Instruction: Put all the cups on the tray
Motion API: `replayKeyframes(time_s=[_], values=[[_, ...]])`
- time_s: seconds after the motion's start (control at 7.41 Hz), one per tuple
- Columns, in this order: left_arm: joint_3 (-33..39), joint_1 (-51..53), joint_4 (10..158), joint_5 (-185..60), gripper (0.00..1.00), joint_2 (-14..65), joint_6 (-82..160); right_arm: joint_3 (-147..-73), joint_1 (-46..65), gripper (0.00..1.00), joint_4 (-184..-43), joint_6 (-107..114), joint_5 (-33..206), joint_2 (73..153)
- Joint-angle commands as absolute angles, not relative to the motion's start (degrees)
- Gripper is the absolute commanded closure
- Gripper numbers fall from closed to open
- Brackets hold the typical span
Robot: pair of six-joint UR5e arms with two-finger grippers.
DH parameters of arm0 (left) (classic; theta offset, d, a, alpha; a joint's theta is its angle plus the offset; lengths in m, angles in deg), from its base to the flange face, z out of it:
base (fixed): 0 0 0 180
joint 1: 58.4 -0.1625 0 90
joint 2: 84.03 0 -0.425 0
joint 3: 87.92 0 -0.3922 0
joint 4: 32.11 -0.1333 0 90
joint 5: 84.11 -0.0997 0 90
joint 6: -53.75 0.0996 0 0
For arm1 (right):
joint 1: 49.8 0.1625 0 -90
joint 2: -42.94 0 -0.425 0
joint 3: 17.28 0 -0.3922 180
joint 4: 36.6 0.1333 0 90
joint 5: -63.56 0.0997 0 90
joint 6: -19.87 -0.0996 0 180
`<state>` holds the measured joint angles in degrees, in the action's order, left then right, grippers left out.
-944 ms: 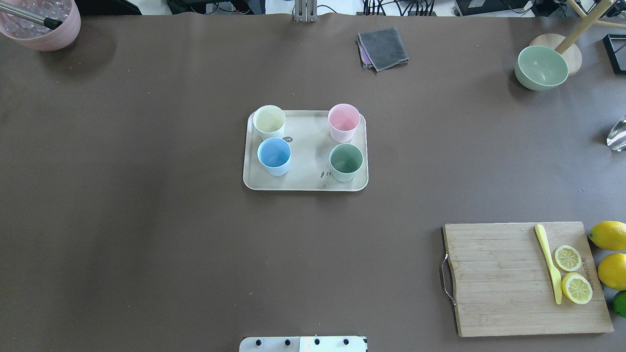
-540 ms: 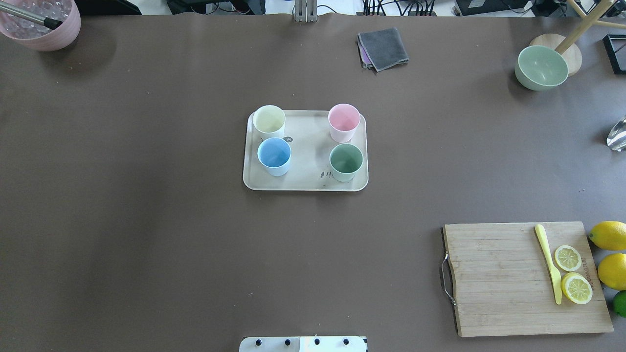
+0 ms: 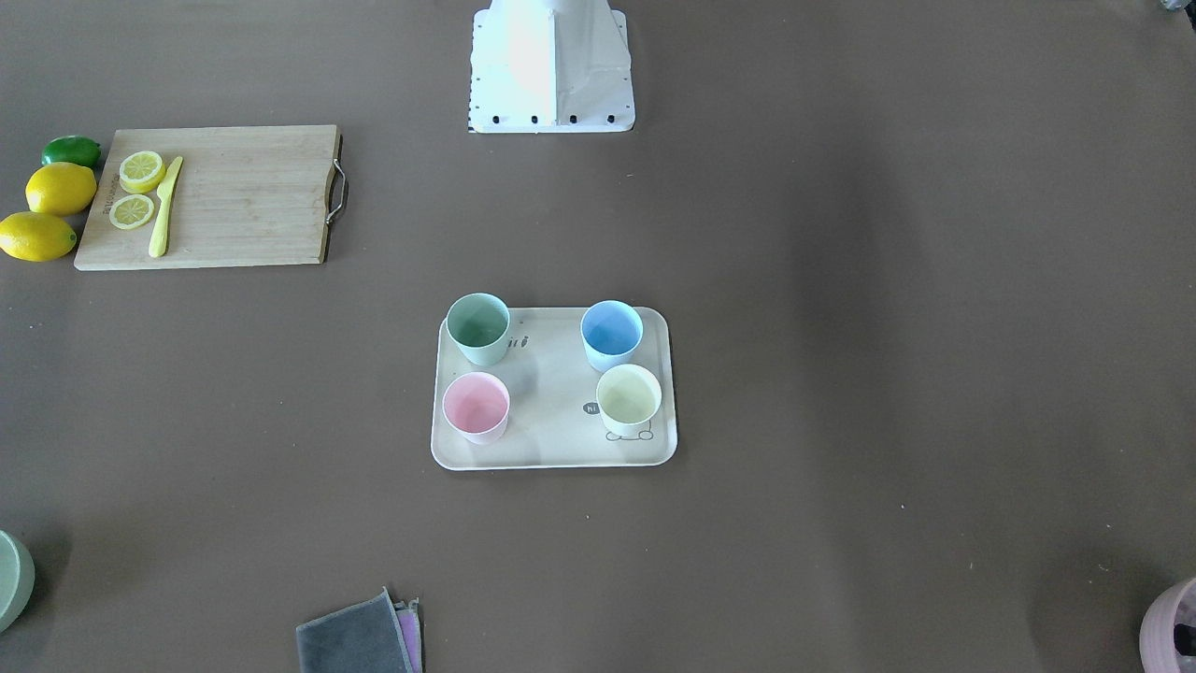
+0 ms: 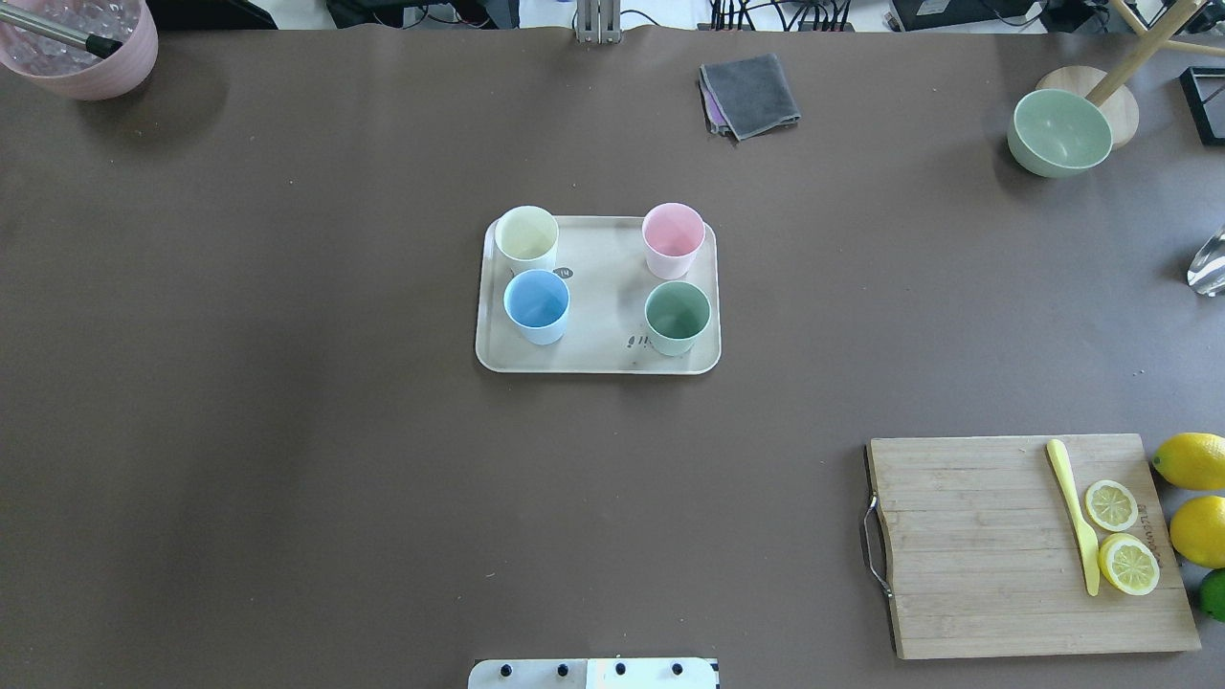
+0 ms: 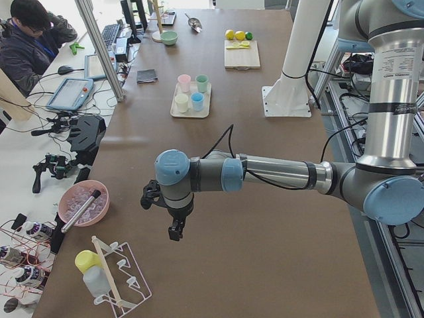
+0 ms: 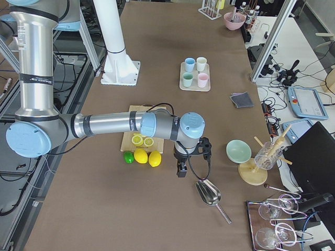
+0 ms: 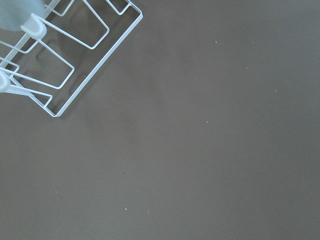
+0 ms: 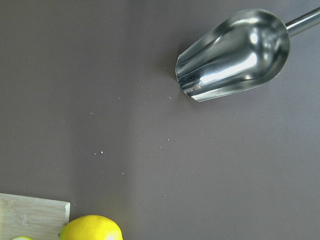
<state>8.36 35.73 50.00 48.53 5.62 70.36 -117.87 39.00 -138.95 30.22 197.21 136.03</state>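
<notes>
The flat cream rectangular tray (image 4: pixel 603 321) with rounded corners and a raised rim lies in the middle of the brown desk (image 4: pixel 287 431). All four small matte cups stand upright on it, one toward each corner. Seen from the robot's side, the cream-yellow cup (image 4: pixel 526 233) is at the far left, the pink cup (image 4: pixel 673 234) at the far right, the light blue cup (image 4: pixel 537 301) at the near left and the mint green cup (image 4: pixel 678 314) at the near right. The yellow and blue cups stand close together; the pink and green ones have a clearer gap.

Both arms are well away from the tray. The left hand (image 5: pixel 175 232) hangs fingers-down over the desk's left end, near a pink bowl of ice (image 4: pixel 81 43) and a white wire rack (image 7: pixel 75 55). I cannot tell whether it is released or clenched. The right hand (image 6: pixel 181 170) hangs fingers-down over the right end, just beside the whole yellow lemons (image 6: pixel 147 157) and near a shiny steel scoop (image 8: pixel 235 52). Its state cannot be told either.

On the robot's near right lies a wooden cutting board with a metal handle (image 4: pixel 976 545). It carries a yellow plastic knife (image 4: pixel 1074 512) and two lemon halves (image 4: pixel 1111 504). A folded grey cloth (image 4: pixel 751 94) and a pale green bowl (image 4: pixel 1058 131) sit along the far edge.
</notes>
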Motion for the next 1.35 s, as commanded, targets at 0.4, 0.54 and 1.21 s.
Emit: replayKeyframes(time_s=[0.4, 0.54, 1.21], values=[[8.50, 35.47, 51.90, 49.04, 0.02, 5.79, 70.54, -117.57, 36.77, 0.00, -135.92, 30.15, 197.07, 136.02], [8.59, 35.47, 52.00, 48.96, 0.02, 5.79, 70.45, -117.48, 36.77, 0.00, -135.57, 30.24, 197.07, 136.19], [8.24, 35.47, 51.92, 48.96, 0.02, 5.53, 70.45, -117.57, 36.77, 0.00, -132.85, 31.03, 197.15, 139.52]])
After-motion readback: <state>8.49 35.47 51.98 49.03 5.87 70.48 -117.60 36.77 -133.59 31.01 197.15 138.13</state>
